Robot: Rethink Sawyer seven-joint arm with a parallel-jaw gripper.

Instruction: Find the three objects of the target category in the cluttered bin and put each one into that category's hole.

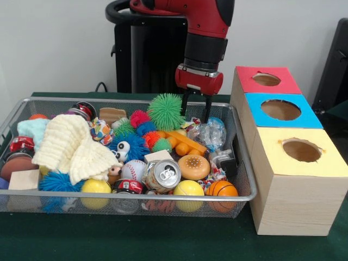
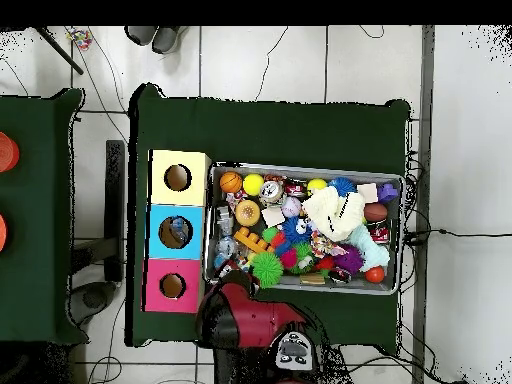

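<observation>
Scene: wire bin [image 1: 247, 163] crammed with toys on a green counter [image 1: 163, 244], wooden box [image 1: 296, 201] with three holes beside it at 3 o'clock in the front view.
Arm: red and black, reaching down over the bin's far right corner, at about 1 o'clock from the bin's middle.
Fingers [image 1: 196, 109]: two black prongs pointing down, parted with a clear gap, holding nothing; tips just above a clear bag [image 1: 213, 133] of small items.
Bin contents: green spiky ball [image 1: 165, 111] just at 9 o'clock of the fingers; cream knitted cloth [image 1: 73, 147] at the left; blue fuzzy toy with eyes [image 1: 128, 148] in the middle; baseball [image 1: 134, 169]; can [image 1: 163, 175] lying on its side; burger toy [image 1: 193, 167]; two yellow balls [image 1: 188, 190] and a small basketball [image 1: 221, 189] along the near edge; orange blocks [image 1: 185, 142].
Target category: cannot tell which objects belong to it.
Holes: red top [image 1: 266, 79] farthest, blue top [image 1: 280, 110] in the middle, yellow top [image 1: 302, 150] nearest; each with one round hole.
Overhead: box at 9 o'clock of the bin, touching or just beside it.
</observation>
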